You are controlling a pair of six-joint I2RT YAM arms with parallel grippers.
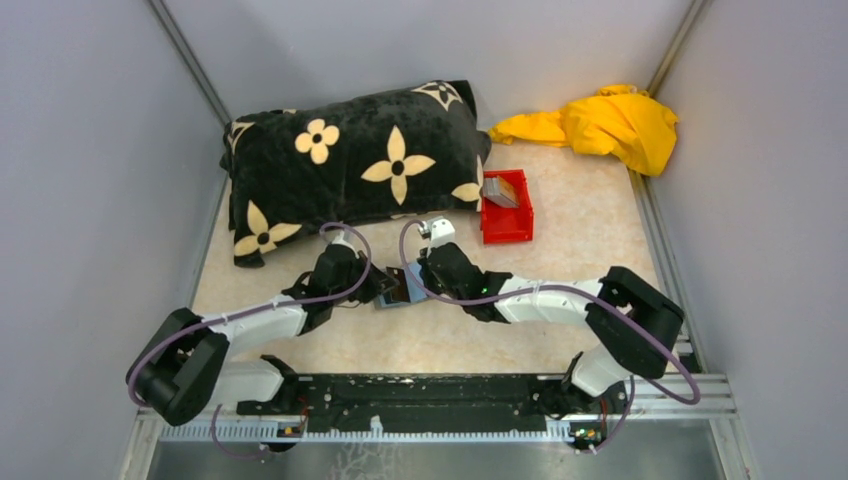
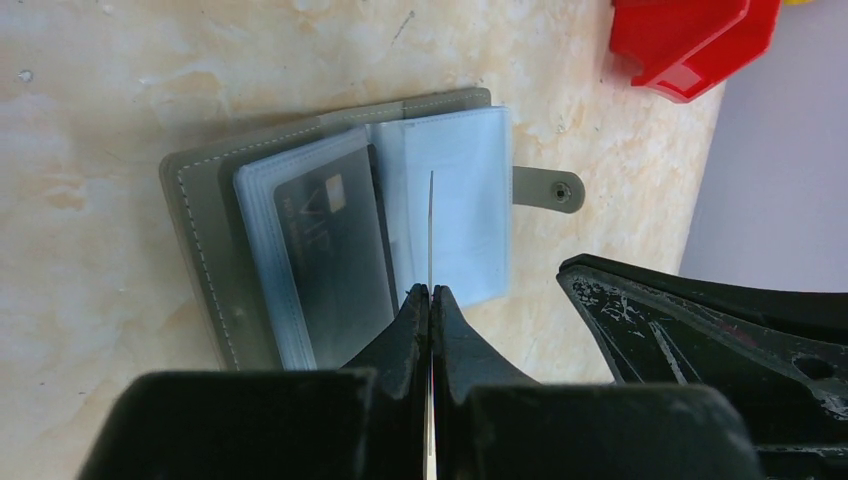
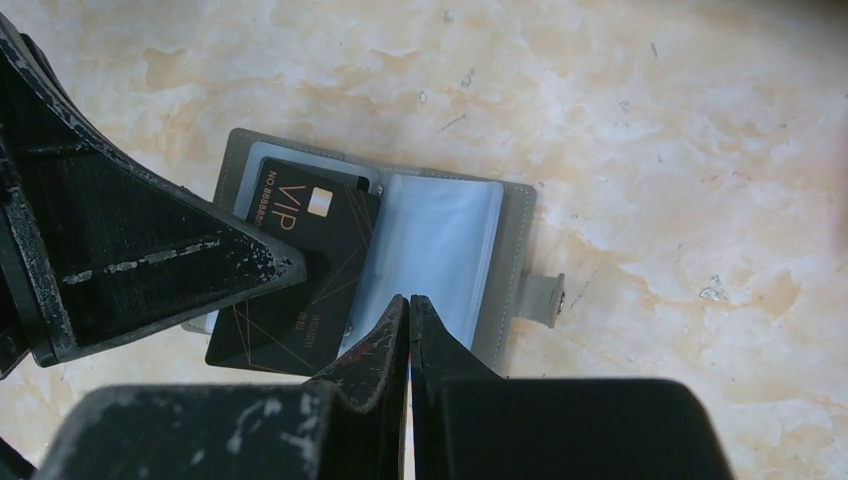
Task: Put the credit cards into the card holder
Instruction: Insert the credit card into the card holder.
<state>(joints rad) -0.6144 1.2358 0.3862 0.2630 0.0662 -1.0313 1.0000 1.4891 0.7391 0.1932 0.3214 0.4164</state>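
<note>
Though near the card holder, red bin and pillow apart.

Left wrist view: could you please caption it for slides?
Left gripper pinching a thin sheet over the open card holder.

The black credit card held by the left gripper over the open card holder bears "VIP" in large pale gold capitals just beside its chip. Left of that in the right wrist view, along the card's left edge, runs a line of small print that begins "NO.8888"; the rest of it cannot be made out. Lower on the card stand more short lines of print, too small to read. In the left wrist view the same "VIP" on another card shows faintly through a clear sleeve, turned on its side
</note>
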